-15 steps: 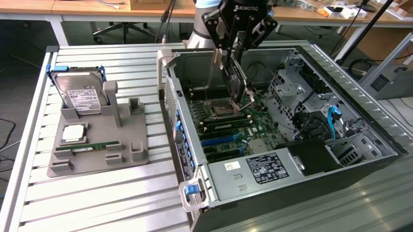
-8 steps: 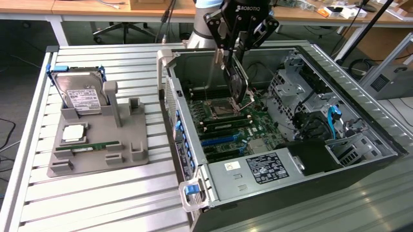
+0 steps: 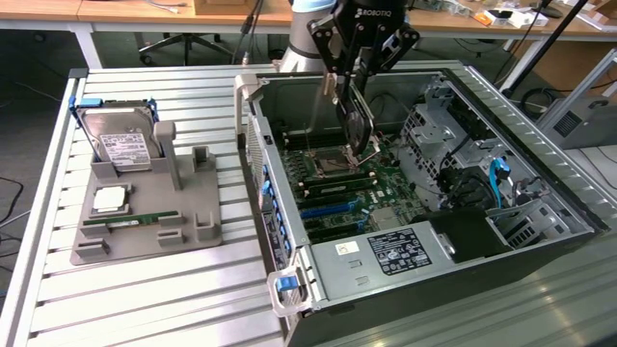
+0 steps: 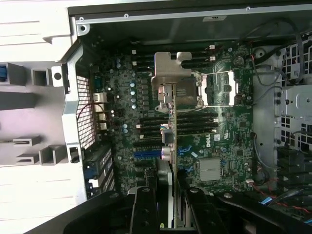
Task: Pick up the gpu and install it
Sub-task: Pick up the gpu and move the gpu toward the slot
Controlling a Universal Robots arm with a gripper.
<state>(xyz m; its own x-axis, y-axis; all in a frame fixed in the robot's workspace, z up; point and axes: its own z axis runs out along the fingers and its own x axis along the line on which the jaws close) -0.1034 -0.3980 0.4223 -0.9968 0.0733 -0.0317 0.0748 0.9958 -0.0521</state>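
Black claw (image 3: 355, 72) pinches thin, silver-bracketed gpu (image 3: 356, 121) edgewise.

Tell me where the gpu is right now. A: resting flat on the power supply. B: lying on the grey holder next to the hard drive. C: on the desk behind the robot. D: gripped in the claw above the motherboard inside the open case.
D: the claw is shut on the gpu, which hangs edge-on over the motherboard inside the open case.
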